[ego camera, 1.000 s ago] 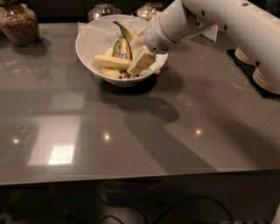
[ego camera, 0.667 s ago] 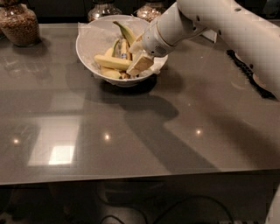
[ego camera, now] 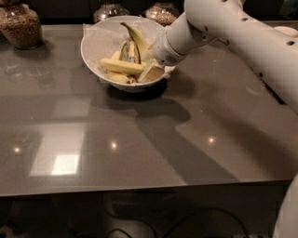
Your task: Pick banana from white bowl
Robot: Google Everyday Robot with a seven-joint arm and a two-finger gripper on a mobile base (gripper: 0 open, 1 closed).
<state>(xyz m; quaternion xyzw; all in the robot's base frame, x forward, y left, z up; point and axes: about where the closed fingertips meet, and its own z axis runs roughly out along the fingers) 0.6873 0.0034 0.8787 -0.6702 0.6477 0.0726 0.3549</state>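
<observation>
The white bowl [ego camera: 93,51], lined with crinkled white paper, stands at the back of the dark grey table. A nearly straight pale yellow banana [ego camera: 118,66] lies across its middle. Behind it are a curved greenish-yellow banana [ego camera: 135,35] and a banana with a blue sticker [ego camera: 132,52]. My gripper [ego camera: 150,72] reaches down into the bowl's right side, at the right end of the pale banana. The white arm [ego camera: 223,28] comes in from the upper right and hides the bowl's right rim.
Three glass jars of brown contents stand behind the bowl: one at the far left [ego camera: 21,25] and two at the back [ego camera: 109,10] [ego camera: 163,13]. A white object [ego camera: 286,31] lies at the right edge. The table [ego camera: 139,148] stretches forward to its front edge.
The arm has shifted slightly above the bowl's right side. The gripper stays at the right end of the pale banana. The bananas and the bowl have not moved.
</observation>
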